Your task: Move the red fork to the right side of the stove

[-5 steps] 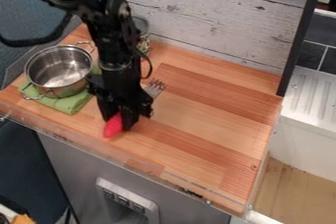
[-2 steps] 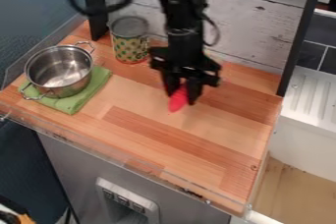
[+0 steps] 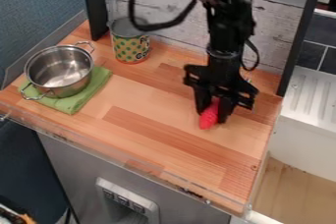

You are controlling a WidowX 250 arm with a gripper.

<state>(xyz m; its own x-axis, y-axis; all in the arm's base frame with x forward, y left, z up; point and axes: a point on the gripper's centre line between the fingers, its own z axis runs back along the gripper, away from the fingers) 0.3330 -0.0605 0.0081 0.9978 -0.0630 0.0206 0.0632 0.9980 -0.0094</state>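
The gripper (image 3: 214,117) hangs over the right half of the wooden work surface (image 3: 167,134), shut on the red fork (image 3: 209,116). The fork's red handle sticks out below and between the fingers, pointing toward the front edge. Its metal end is mostly hidden behind the gripper; a small shiny bit shows behind, near the back wall. Whether the fork touches the wood, I cannot tell.
A steel pot (image 3: 59,70) stands on a green cloth (image 3: 95,86) at the left. A patterned cup (image 3: 130,46) stands at the back left. A low clear rim runs along the front edge, and a white sink (image 3: 312,115) lies to the right.
From the left part of the surface, the gripper has moved right with the red fork held in it. The cup at the back has come into full view.
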